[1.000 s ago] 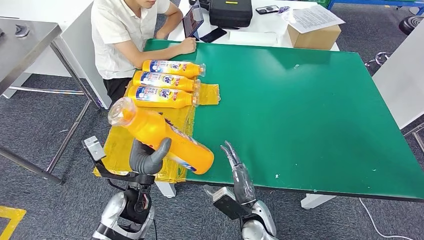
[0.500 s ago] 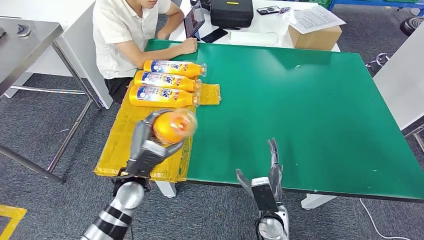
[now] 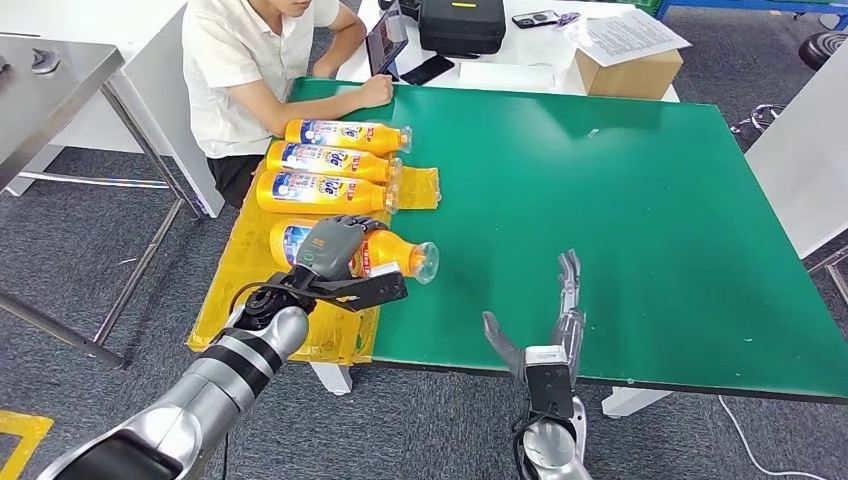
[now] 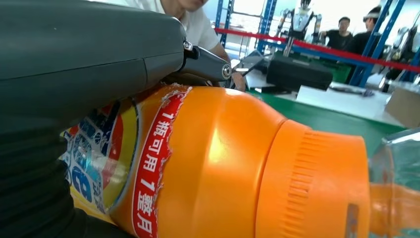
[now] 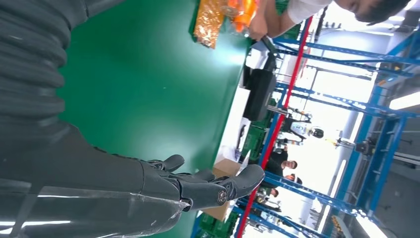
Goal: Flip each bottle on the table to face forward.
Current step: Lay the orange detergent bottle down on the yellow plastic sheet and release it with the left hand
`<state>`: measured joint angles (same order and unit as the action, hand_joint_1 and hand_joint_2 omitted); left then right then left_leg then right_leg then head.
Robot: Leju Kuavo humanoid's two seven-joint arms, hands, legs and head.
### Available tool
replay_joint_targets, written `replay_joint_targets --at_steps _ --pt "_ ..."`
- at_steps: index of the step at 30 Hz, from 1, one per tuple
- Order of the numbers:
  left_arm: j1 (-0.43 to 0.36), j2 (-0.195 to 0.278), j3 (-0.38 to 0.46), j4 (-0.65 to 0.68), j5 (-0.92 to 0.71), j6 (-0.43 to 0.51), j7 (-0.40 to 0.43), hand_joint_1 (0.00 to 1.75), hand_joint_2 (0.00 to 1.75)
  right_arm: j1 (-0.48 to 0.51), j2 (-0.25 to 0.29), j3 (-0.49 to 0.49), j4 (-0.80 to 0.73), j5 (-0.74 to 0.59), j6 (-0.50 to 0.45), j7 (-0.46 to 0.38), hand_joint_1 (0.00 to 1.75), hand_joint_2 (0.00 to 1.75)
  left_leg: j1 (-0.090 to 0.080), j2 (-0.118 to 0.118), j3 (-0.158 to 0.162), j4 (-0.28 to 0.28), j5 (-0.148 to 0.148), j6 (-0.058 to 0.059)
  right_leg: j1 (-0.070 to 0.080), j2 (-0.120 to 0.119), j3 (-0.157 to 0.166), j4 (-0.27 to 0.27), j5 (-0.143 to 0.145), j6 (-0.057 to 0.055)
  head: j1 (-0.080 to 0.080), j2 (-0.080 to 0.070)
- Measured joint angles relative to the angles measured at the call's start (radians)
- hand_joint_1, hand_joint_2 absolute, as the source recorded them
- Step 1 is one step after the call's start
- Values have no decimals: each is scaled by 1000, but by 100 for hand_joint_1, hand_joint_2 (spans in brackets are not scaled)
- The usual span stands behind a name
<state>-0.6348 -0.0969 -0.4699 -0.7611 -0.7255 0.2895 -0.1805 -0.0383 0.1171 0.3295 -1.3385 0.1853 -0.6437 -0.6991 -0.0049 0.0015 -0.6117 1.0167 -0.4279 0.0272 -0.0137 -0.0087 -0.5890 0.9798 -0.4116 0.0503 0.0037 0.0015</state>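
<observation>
Orange bottle (image 3: 385,252) lying label-up

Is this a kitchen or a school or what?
Probably a robot lab or workshop: blue metal racks in the background, another humanoid robot standing behind red barrier tape, and a green worktable.

The tabletop (image 3: 620,200) is plain green, with a glossy yellow sheet (image 3: 240,285) over its near left corner. The four bottles (image 3: 325,192) lying there are orange with blue, white and red labels and clear caps. The left hand (image 3: 335,250) and right hand (image 3: 560,320) are dark grey on silver arms.
</observation>
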Motion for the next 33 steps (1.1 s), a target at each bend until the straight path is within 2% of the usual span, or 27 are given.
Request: replay_joint_targets --at_steps 3,6,9,12,14,16,19,25,33 --pt "-28 -8 -4 52 -15 -64 42 119 175 3 0 2 -15 -8 20 0 0 175 0 0 0 0 0 0 0 0 0 0 0 0 0 0" --pt "-58 -19 -9 114 -18 -133 110 115 175 4 1 2 -18 -13 40 0 0 175 0 0 -1 0 0 0 0 0 0 0 0 0 0 0" --pt "-74 -27 -11 152 -17 -150 128 115 175 7 2 2 -20 -15 47 0 0 175 0 0 -1 0 0 0 0 0 0 0 0 0 0 0" --pt "-86 -31 -12 176 -17 -154 132 100 175 8 3 2 -20 -15 47 0 0 175 0 0 -1 0 0 0 0 0 0 0 0 0 0 0" --pt "-93 -34 -12 190 -12 -161 141 71 175 8 3 2 -21 -16 50 0 0 175 0 0 -1 0 0 0 0 0 0 0 0 0 0 0" --pt "-103 -37 -9 213 3 -180 165 32 175 8 4 2 -21 -21 59 0 0 175 0 0 -1 0 0 0 0 0 -1 0 0 0 0 0" --pt "-120 -38 3 254 28 -208 201 3 175 8 6 1 -20 -28 75 0 0 175 0 0 -1 0 0 0 0 0 -1 0 0 0 0 0" --pt "-154 -37 22 328 30 -209 242 0 175 5 14 -2 -11 -36 106 0 0 175 0 0 -2 0 0 0 0 0 -1 0 0 0 0 0" --pt "-171 -53 38 360 49 -259 243 0 175 4 21 -5 3 -42 124 0 0 175 0 -1 -2 0 0 0 0 0 -1 0 0 0 0 0"
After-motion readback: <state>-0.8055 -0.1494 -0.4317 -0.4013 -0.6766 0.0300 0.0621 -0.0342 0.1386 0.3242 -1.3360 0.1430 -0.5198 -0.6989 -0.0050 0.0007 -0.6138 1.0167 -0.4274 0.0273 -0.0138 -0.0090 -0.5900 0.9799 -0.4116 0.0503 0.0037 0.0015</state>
